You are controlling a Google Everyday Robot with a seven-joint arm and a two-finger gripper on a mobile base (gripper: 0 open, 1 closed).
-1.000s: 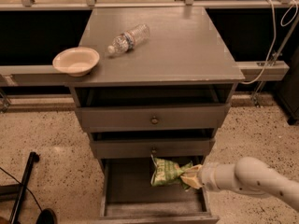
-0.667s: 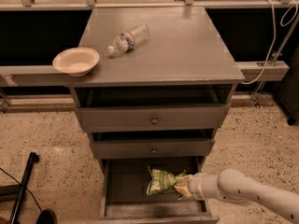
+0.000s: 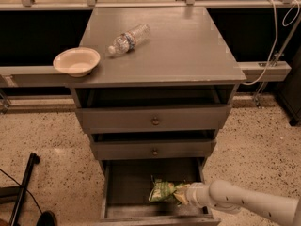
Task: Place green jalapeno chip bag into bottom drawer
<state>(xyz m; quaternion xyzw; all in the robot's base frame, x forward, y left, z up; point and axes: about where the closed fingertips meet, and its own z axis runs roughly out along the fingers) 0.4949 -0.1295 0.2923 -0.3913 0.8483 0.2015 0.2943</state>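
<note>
While inside bottom drawer [image 3: 126,186], green jalapeno chip bag [image 3: 162,191] lengthwise left-right, claw [image 3: 182,195] opening at right end.

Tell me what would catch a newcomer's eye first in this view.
The bright green jalapeno chip bag stands out, low inside the open bottom drawer, with the gripper reaching in from the right and opening at its right end. Next, on the grey cabinet top, a clear plastic bottle lies on its side and a pale bowl sits at the front left corner.
</note>
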